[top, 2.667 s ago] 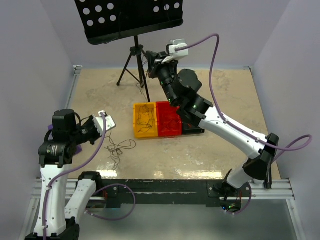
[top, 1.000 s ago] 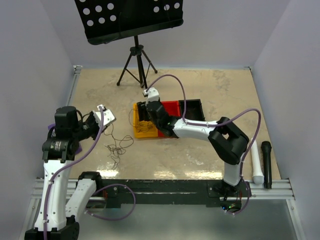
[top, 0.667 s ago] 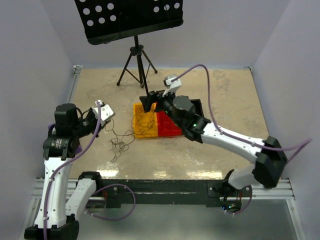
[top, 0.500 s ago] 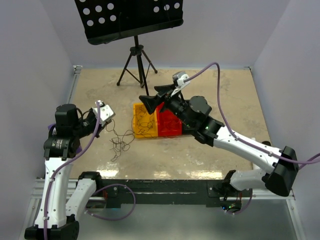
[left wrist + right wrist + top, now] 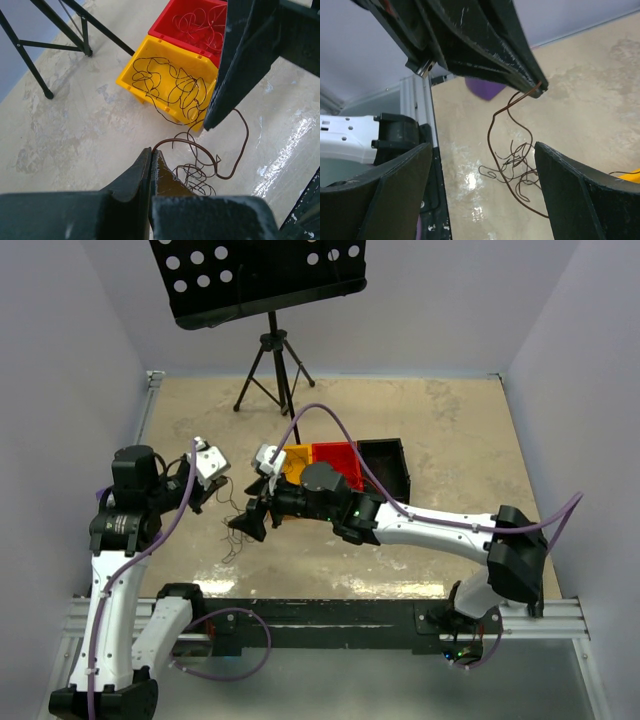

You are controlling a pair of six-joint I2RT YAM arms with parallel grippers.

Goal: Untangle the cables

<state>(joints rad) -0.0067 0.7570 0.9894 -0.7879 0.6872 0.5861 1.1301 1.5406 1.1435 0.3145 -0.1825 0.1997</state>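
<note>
A thin dark-brown cable (image 5: 210, 152) is pinched at one end in my shut left gripper (image 5: 151, 150) and hangs in a loop down to a small tangle (image 5: 196, 179) on the table. My right gripper (image 5: 482, 150) is open, its fingers wide to either side of the hanging cable and just below the left gripper's fingertips (image 5: 532, 85). From above, the right gripper (image 5: 248, 525) sits close beside the left gripper (image 5: 212, 498), over the tangle (image 5: 232, 542). More dark cables lie in a yellow bin (image 5: 131, 75), and red ones in a red bin (image 5: 165, 31).
The yellow bin (image 5: 292, 458), the red bin (image 5: 338, 454) and a black bin (image 5: 388, 466) stand in a row mid-table, partly behind the right arm. A tripod music stand (image 5: 272, 350) stands at the back. Walls close in on three sides.
My right arm swung from above the bins down and left to the hanging cable, its jaws now wide. The left gripper stays shut on the cable, hardly moving.
</note>
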